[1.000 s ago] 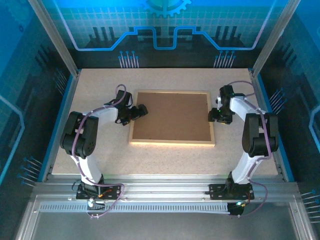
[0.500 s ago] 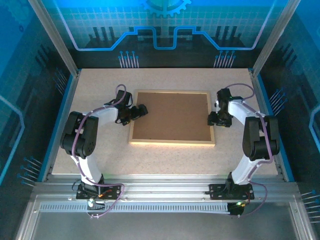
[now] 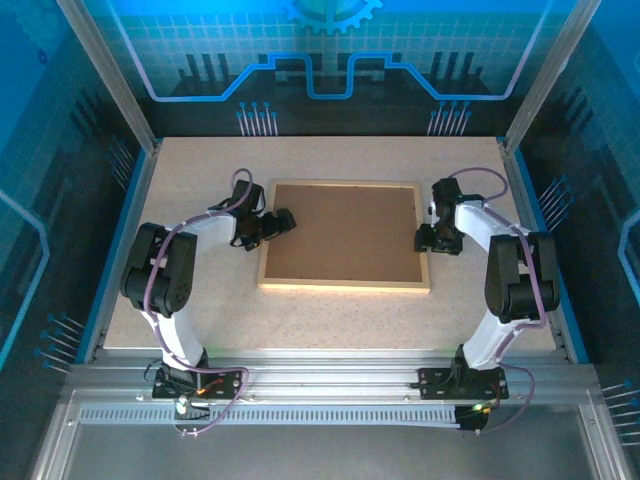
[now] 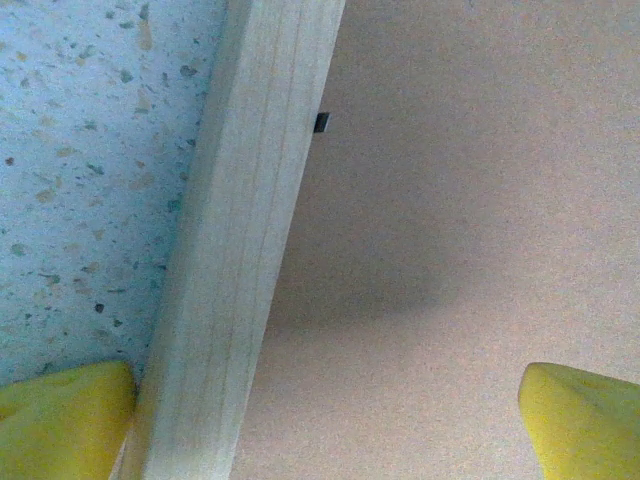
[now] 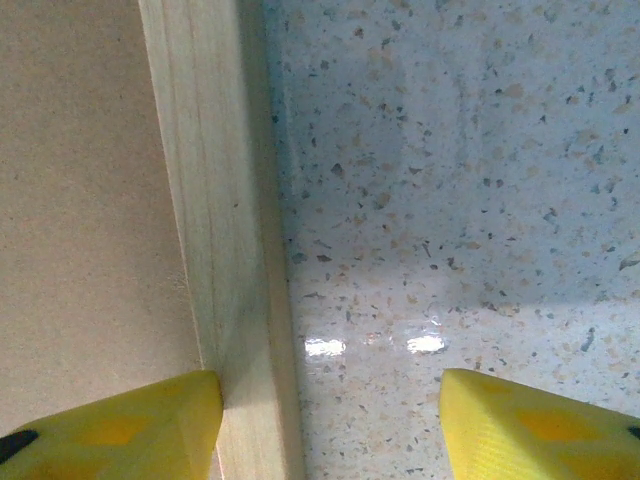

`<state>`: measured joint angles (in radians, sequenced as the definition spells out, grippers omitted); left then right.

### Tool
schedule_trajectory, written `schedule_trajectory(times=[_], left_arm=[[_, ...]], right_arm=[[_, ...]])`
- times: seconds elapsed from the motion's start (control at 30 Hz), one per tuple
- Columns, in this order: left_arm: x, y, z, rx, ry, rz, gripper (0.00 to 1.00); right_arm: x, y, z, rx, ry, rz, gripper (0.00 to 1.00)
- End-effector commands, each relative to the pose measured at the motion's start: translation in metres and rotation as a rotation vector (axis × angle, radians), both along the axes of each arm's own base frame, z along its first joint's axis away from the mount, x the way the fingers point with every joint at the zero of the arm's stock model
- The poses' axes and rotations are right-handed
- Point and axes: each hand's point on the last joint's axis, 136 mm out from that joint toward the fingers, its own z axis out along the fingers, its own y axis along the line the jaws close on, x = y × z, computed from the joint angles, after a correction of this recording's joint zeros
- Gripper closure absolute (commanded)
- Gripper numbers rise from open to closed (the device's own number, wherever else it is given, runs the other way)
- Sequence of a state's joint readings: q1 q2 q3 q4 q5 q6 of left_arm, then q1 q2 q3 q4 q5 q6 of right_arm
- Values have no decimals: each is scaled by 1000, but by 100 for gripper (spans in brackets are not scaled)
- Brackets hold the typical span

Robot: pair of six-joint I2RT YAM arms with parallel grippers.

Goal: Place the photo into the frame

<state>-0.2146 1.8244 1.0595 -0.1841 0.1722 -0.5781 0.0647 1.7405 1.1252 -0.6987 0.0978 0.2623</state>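
Lying flat on the pale speckled table [image 3: 330, 320], the large rectangular frame of thin light wooden rails [image 3: 344, 286] has its back turned up to you. A plain brown backing board [image 3: 343, 232] fills the frame's opening from rail to rail. Whether the photo sits under that board cannot be told. A small dark tab [image 4: 321, 122] shows at the inner edge of the frame's left rail, where board meets wood.

Your left gripper [image 3: 287, 219] stands at the frame's left rail with its jaws wide apart. One yellow finger [image 4: 62, 420] is outside the frame over the table and the other is over the board, with the rail between them and nothing clasped. Your right gripper [image 3: 425, 238] straddles the frame's right rail likewise, jaws parted and holding nothing. Its inner finger [image 5: 120, 420] lies at the rail's board side, and the outer one is well clear over the table.

Compared with a second earlier, the right arm has shifted slightly along the frame's right rail. The left arm, the frame and the board lie as they did.

Blue-lit enclosure panels [image 3: 320, 60] stand beyond the frame's far rail. An aluminium beam [image 3: 330, 378] carrying both arm bases runs along the frame's near side, well apart from it.
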Motion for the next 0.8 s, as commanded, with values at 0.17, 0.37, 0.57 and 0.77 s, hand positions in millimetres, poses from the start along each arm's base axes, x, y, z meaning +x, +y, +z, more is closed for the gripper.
schedule_trajectory(times=[0.17,0.37,0.57,0.77], left_arm=[[-1,-37,6,-111,-24,-84,1],[-3,-36,6,-110,-26,-82,1],[-4,-35,5,-111,-26,-80,1],[-2,-37,5,-120,-26,-81,1]], right_arm=[[-17,16,-21,42,70,15,39],[-20,21,-33,55,94,20,39],[-23,28,-41,92,106,12,39],[-24,38,-41,137,111,14,39]])
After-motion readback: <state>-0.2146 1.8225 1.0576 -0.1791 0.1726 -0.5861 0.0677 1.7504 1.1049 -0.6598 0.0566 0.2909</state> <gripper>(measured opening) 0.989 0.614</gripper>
